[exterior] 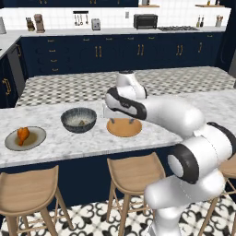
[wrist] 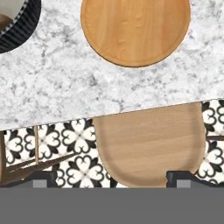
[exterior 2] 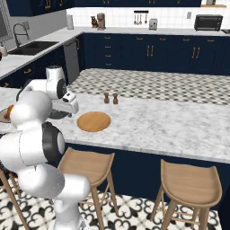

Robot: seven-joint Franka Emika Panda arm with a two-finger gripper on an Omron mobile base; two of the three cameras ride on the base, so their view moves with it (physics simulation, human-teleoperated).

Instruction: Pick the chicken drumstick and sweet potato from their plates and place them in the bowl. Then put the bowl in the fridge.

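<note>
Wooden stools [exterior: 133, 173] front the marble counter [exterior: 69, 138]; above the orange-tan plate [exterior: 123, 127] hangs the gripper [exterior: 121, 122], jaws spread wide, empty, beside the bowl [exterior: 79, 119].

two plates sit on the marble counter [exterior: 92, 138]: a grey-green plate [exterior: 37, 140] and a wooden plate [exterior: 123, 128]. one dark bowl [exterior: 79, 120] stands between them. one orange drumstick [exterior: 22, 134] lies on the grey-green plate. one small tan lump, the sweet potato [exterior: 82, 122], lies inside the bowl. two small shakers [exterior 2: 110, 98] stand side by side on the counter. three wooden stools [exterior: 133, 173] line its near side in the left base view.
</note>
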